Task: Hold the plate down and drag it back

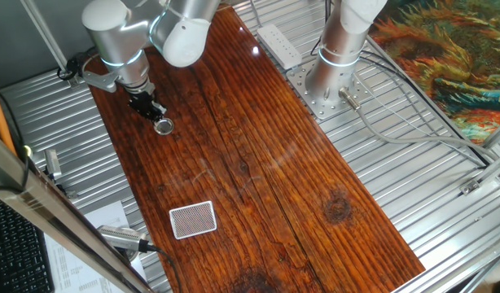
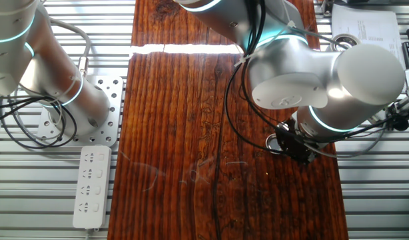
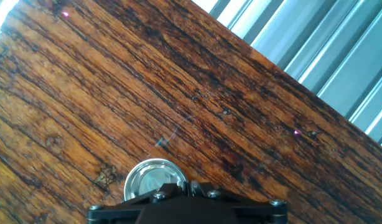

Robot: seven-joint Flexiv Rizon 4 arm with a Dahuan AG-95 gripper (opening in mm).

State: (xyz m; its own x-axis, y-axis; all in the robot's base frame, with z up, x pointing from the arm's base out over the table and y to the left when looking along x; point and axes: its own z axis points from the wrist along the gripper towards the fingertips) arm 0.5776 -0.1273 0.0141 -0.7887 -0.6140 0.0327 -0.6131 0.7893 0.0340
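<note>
The plate is a small shiny silver disc with a raised rim, lying on the dark wooden board near its far left corner. My gripper stands right over it with the two black fingers drawn together, nothing between them. In the hand view the fingertips of the gripper overlap the right part of the plate; whether they press on it I cannot tell. From the other fixed view only the plate's left rim shows beside the gripper, the rest hidden under the wrist.
A white card with a red cross-hatch pattern lies near the board's front left. A second arm's base and a white power strip sit at the far right. Ribbed metal tabletop surrounds the board.
</note>
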